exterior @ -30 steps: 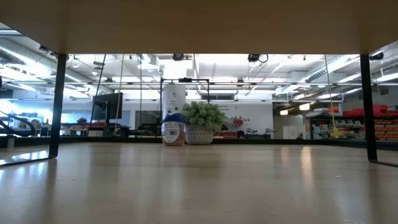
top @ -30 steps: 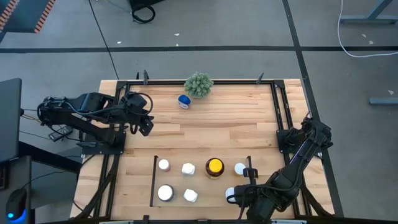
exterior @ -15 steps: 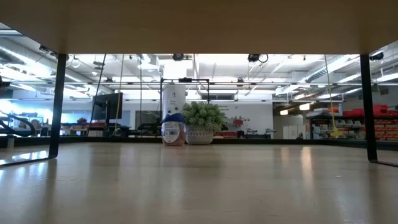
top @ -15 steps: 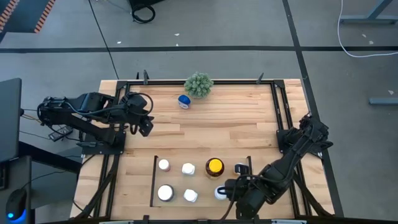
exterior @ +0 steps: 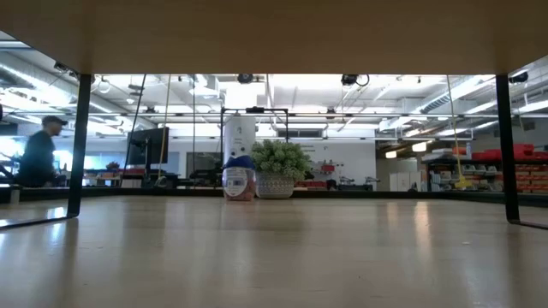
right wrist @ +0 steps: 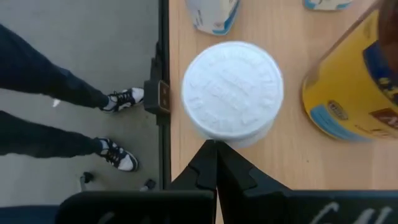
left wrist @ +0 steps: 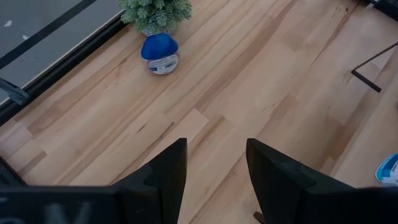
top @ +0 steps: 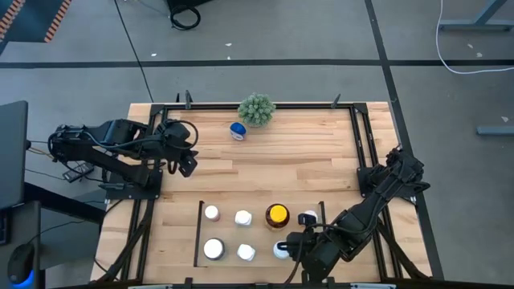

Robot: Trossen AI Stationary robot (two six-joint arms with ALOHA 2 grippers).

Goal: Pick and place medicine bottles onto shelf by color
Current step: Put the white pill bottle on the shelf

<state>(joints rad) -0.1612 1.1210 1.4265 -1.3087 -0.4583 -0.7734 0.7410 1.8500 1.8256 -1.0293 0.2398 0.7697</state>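
Overhead, the right gripper (top: 291, 247) sits low over the near row of the shelf (top: 197, 233), its tip right against a white-capped bottle (top: 280, 250); the amber bottle with the yellow cap (top: 277, 215) stands just behind it, and four more white caps fill the bay toward the left. The left gripper (top: 190, 157) waits near the table's left edge, well apart from the blue bottle (top: 238, 130), which stands beside the green plant ball (top: 256, 109) at the far rail. Low view: only the blue bottle (exterior: 238, 181) and the plant (exterior: 280, 168) show, touching or nearly so; a person is in the room beyond; neither arm appears. Left wrist view: the fingers (left wrist: 163, 172) stand apart with nothing between them, bare wood ahead, the blue bottle (left wrist: 159, 53) farther off. Right wrist view: the fingers (right wrist: 206, 163) are pressed together, tip touching the side of the white cap (right wrist: 232, 88), so nothing is held; the amber bottle (right wrist: 356, 90) is near. Judgement: the step looks like nudging the white bottle into line in its row. Next calls for either arm to fetch the blue bottle, parting it from the plant without tipping.
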